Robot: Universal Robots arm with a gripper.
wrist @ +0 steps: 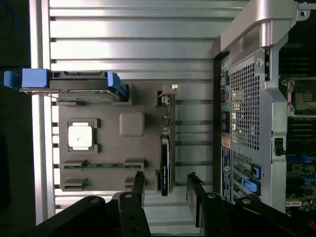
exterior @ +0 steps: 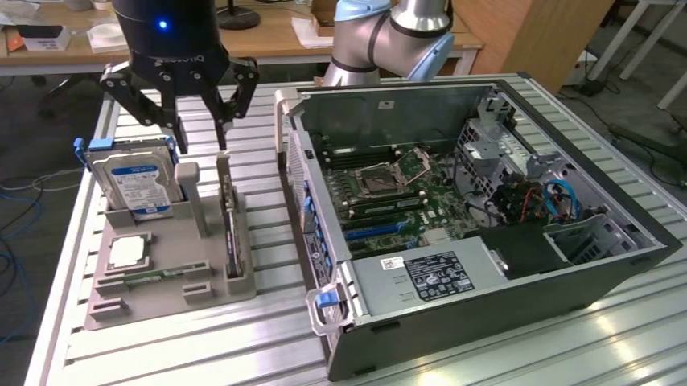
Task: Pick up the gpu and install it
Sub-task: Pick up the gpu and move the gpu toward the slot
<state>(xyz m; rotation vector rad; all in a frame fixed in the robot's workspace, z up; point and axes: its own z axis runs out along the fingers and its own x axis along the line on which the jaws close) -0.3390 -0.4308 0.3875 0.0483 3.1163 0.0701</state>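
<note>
Slatted aluminium tabletop point(exterior: 193, 346) carrying a grey holder tray point(exterior: 129, 310) and, on the exterior view's right, an open computer case point(exterior: 516, 314). The gpu point(exterior: 228, 233) point(wrist: 165, 158) stands on edge in the tray's slot nearest the case. The gripper point(exterior: 202, 146) point(wrist: 166, 176) hovers above the card, clear of it, jaws spread wide and empty, one finger to either side of the card's line. Background: wooden desk point(exterior: 269, 36) and loose floor cables point(exterior: 22, 197).
</note>
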